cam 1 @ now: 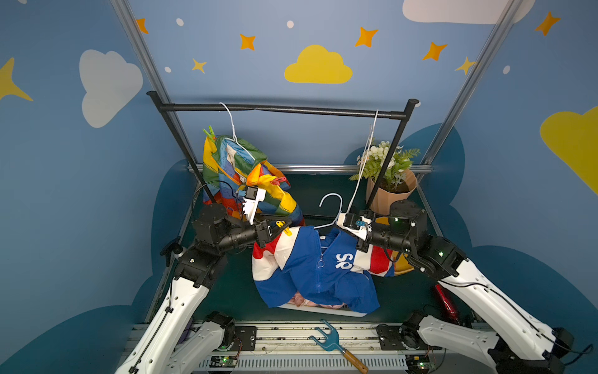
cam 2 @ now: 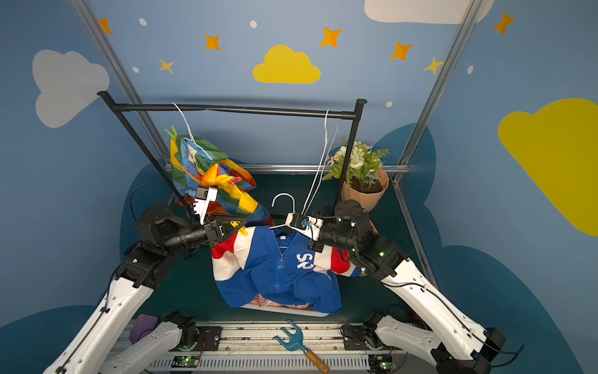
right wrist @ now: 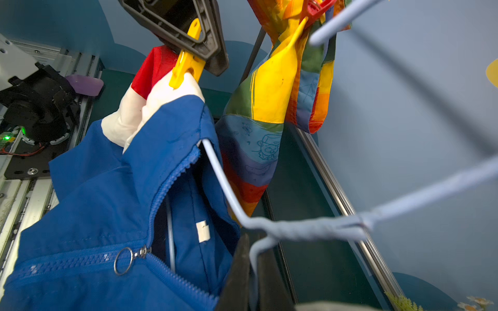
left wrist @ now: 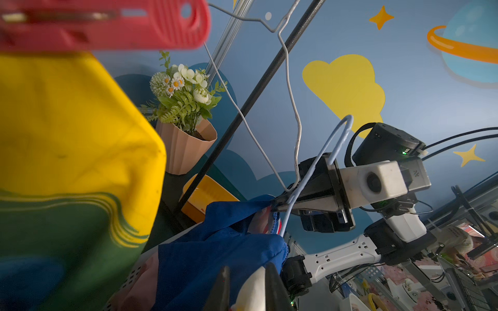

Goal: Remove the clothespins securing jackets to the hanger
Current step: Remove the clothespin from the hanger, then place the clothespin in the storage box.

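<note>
Under the rail (cam 1: 281,109), at its middle, we find open room between the rainbow jacket (cam 1: 226,168) hung at its left end and the bare wire hanger (cam 1: 363,162) at its right end. Below that gap the blue jacket (cam 1: 304,275) hangs spread on its hanger, crowded on either side by the left gripper (cam 1: 281,227), clamped on a yellow peg (right wrist: 186,64), and the right gripper (left wrist: 279,204), pinching the blue hanger (right wrist: 222,180). A plant (cam 1: 388,162) blocks the way behind the rail's right post.
</note>
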Available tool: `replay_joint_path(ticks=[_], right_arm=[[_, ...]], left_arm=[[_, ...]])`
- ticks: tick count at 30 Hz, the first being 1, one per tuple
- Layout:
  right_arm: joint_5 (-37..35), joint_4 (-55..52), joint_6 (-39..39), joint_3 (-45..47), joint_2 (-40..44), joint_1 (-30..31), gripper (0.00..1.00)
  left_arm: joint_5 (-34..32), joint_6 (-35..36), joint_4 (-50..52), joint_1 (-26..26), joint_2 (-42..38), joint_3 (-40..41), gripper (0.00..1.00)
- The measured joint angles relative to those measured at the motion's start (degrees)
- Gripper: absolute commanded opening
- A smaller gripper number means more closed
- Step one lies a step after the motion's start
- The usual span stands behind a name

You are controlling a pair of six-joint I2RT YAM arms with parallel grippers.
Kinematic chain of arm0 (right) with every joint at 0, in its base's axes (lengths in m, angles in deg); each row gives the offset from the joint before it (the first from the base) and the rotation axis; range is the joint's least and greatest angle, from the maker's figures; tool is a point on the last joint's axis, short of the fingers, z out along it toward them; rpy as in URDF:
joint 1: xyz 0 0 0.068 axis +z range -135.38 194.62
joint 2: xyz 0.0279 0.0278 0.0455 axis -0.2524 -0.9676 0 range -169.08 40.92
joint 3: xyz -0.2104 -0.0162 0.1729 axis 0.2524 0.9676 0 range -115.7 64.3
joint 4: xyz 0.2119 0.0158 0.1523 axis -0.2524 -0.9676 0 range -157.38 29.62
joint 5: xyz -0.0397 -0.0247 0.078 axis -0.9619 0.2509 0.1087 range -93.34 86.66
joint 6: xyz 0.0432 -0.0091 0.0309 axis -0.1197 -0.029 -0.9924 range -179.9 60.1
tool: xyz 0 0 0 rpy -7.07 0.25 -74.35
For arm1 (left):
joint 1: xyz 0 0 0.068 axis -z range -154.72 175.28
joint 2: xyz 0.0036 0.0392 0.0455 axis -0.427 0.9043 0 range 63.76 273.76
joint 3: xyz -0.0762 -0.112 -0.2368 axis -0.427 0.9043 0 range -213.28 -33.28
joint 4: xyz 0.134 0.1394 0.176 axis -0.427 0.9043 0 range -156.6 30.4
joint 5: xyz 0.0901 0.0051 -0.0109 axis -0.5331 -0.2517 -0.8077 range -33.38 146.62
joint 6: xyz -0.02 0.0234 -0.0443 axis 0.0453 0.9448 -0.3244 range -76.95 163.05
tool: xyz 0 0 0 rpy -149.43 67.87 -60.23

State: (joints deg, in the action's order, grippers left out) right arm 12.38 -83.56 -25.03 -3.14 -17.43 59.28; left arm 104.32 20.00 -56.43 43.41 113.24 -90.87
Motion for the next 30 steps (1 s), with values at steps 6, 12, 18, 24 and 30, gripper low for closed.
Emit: replay_joint_path(ticks=[6,12,18,24,30], right_arm=[[-0.31,-1.68,1.2,1.55,0.15,0.0,0.0],[-2.91,-2.97,-0.11,0.31,-1.25,0.02,0.0],[-4.52,-4.52,-4.35,-7.69,-8.96,0.04,0.0],[-5.68,-6.27,-6.67,-10.54,-11.87,-0.07,0.0],[-5.64,-8.74,-8.96,-13.68,-13.84,-0.24,0.0]], left_arm=[[-0.52,1.66,1.05,-0.11,0.83,-4.22,0.04],[-1.27,2.08,1.75,1.07,1.2,-4.85,0.04],[-11.15,4.04,2.47,15.82,-0.9,-3.76,0.04],[-29.14,6.49,-1.25,35.58,-3.54,0.85,0.04],[-50.88,12.02,-15.15,56.72,7.69,4.24,0.04]])
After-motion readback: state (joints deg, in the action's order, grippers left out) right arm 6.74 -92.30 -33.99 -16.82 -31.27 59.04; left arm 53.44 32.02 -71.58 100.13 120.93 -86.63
